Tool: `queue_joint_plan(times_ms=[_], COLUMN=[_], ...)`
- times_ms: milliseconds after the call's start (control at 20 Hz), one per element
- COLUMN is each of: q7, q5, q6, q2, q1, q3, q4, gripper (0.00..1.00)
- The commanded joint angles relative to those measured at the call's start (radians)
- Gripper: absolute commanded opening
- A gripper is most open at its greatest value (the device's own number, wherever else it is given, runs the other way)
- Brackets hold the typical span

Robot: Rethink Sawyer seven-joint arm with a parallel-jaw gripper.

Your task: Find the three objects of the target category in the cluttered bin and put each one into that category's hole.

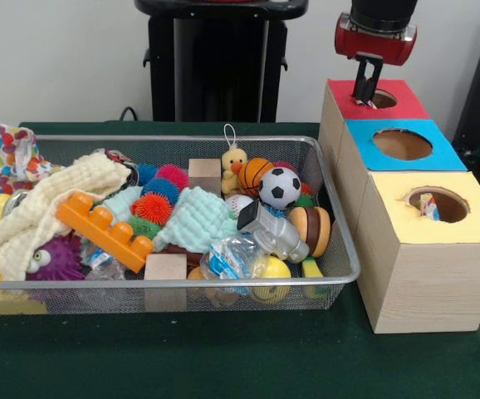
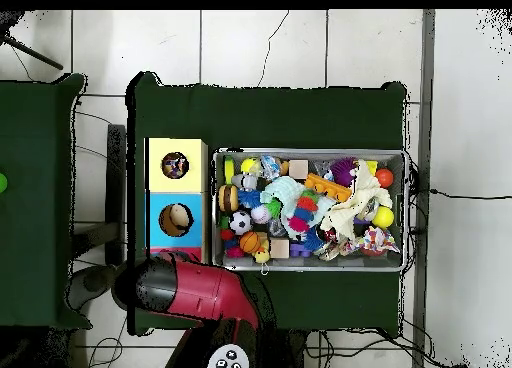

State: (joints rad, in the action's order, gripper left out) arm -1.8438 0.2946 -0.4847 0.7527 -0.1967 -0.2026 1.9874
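Hanging at the upper right of the front view, the gripper point(image 1: 366, 85) points straight down over the red-topped hole point(image 1: 381, 99), its fingers close together and holding a small pale item. No writing is legible. The wire bin point(image 1: 340, 212) fills the left and centre, holding a soccer ball point(image 1: 280, 187), basketball point(image 1: 255, 174) and baseball point(image 1: 238, 204).

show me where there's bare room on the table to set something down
Free: the green table strip in front of the wire bin, running on past the yellow-topped box. In the overhead view, green cloth also lies bare beyond the bin's far long side. Crowded: the bin itself, packed with toys, and the narrow gap between bin and boxes. The end effector hangs over the red-topped box.
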Motion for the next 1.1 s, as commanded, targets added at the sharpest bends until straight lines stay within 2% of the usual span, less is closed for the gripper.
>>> queue_joint_plan(times_ms=[50,450,700,800,900,1100], q7=[-0.161,-0.155,-0.214,-0.219,-0.213,-0.22], q5=[-0.01,-0.006,0.005,0.004,0.011,0.02], q6=[-0.002,-0.004,-0.196,-0.231,-0.213,-0.099], q2=[-0.01,0.013,0.089,0.112,0.116,0.07], q1=[0.024,0.031,-0.015,-0.019,-0.015,-0.022], q3=[0.03,0.034,0.003,0.001,0.009,0.021], q4=[0.0,0.012,-0.042,-0.043,-0.024,0.007], gripper=[1.0,1.0,1.0,1.0,1.0,1.0])
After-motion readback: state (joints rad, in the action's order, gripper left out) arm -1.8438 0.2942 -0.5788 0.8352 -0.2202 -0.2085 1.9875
